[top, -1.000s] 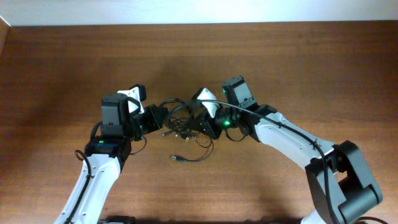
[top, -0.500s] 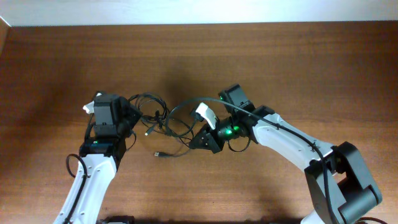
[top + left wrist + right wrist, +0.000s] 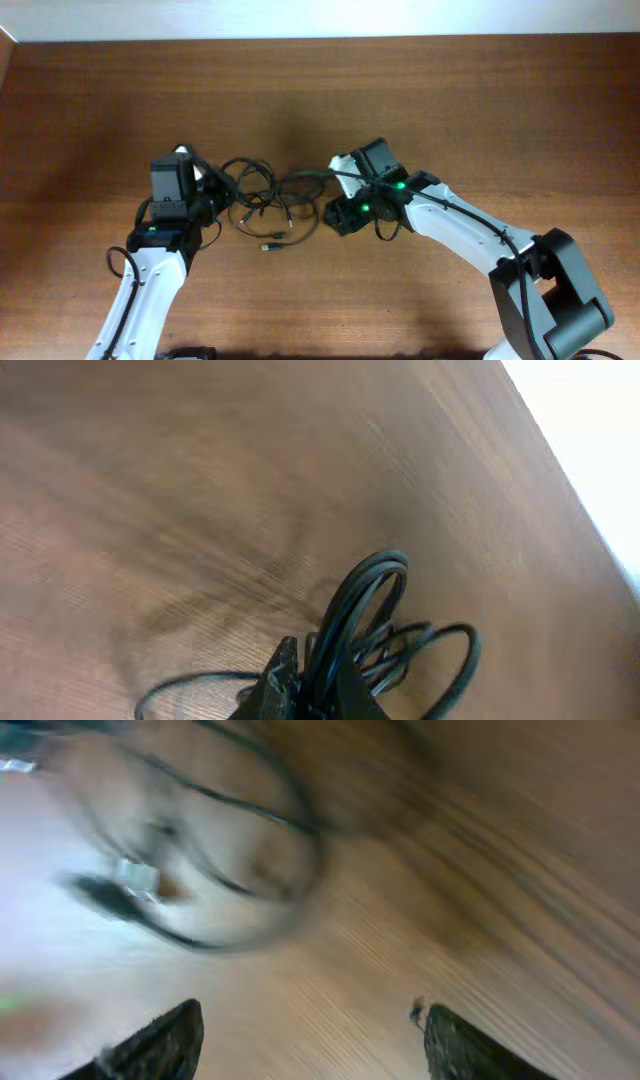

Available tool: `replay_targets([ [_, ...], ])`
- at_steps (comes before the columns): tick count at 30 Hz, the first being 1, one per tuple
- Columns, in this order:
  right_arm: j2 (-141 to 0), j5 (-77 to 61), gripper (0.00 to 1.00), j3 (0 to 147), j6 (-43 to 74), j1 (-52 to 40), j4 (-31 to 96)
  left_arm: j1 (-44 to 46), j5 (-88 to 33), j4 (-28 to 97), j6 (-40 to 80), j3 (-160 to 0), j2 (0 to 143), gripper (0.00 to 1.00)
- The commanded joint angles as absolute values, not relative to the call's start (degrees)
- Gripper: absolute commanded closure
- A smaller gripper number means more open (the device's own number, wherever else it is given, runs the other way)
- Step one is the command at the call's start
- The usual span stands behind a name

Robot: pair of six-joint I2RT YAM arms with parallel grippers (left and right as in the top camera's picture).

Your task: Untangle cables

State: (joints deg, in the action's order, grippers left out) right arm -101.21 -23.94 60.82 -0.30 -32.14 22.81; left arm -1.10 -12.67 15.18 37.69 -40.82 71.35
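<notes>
The cables [image 3: 265, 200] are a loose tangle of thin black loops on the wooden table between the two arms, and one plug end [image 3: 268, 245] trails toward the front. My left gripper [image 3: 213, 190] is at the tangle's left edge. In the left wrist view that gripper [image 3: 305, 695] is shut on several strands, and the cables [image 3: 365, 605] loop away from its tips. My right gripper [image 3: 336, 212] is just right of the tangle. Its fingers [image 3: 165, 1040] stand wide apart over bare wood with nothing between them, and the cables [image 3: 215, 850] lie blurred ahead.
The brown wooden table [image 3: 450, 100] runs to a pale wall edge at the back. The white right arm [image 3: 470, 230] reaches in from the front right. The left arm [image 3: 150, 280] comes up from the front left.
My right gripper has opened and let go of the strand it held. The stretched cables have gone slack and gathered between the arms. The left gripper has kept its hold.
</notes>
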Motion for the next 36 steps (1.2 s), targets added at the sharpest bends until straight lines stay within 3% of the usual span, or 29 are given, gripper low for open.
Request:
replay_targets([
  [1,-100.6,-47.4,0.3,61.0,-15.6,-32.2,20.1,-1.4,-26.3,13.3,24.4,-41.3,70.5,1.0],
  [9,-102.4,-47.0,0.37,61.0,-16.0,-32.2,12.6,-1.4,-34.0,12.1,42.9,-41.3,70.5,1.0],
  [14,-105.8,-45.7,0.43,61.0,-12.8,-32.2,8.1,-1.4,-36.3,12.1,43.1,-41.3,70.5,1.0],
  [17,-107.2,-45.6,0.53,61.0,-12.6,-34.6,8.3,-1.4,-36.3,12.0,45.8,-41.3,70.5,1.0],
  [19,-107.4,-43.5,0.67,61.0,-12.6,-35.6,8.3,-1.4,-36.3,12.1,45.8,-41.3,70.5,1.0],
  [21,-107.4,-42.8,0.96,61.0,-12.6,-35.6,9.5,-1.4,-36.7,12.1,45.8,-41.3,70.5,1.0],
  [24,-105.0,-43.3,0.96,61.1,-9.3,-32.6,14.3,-1.4,-32.3,12.1,37.4,-41.3,70.5,1.0],
  [26,-99.8,-51.9,0.96,61.1,-11.6,-29.1,18.8,-1.4,-27.1,13.4,30.9,-41.3,70.5,1.0],
  [29,-89.3,-57.3,0.96,61.1,-16.9,-28.6,27.0,-1.4,-18.5,13.8,31.4,-41.3,70.5,1.0],
  [32,-80.5,-57.3,0.96,61.1,-20.8,-28.6,33.7,-1.4,-5.6,14.1,37.9,-41.3,70.6,1.0],
  [36,-73.3,-57.0,0.96,61.1,-21.2,-28.5,34.0,-1.4,-1.7,19.1,63.7,-41.3,75.7,1.0],
])
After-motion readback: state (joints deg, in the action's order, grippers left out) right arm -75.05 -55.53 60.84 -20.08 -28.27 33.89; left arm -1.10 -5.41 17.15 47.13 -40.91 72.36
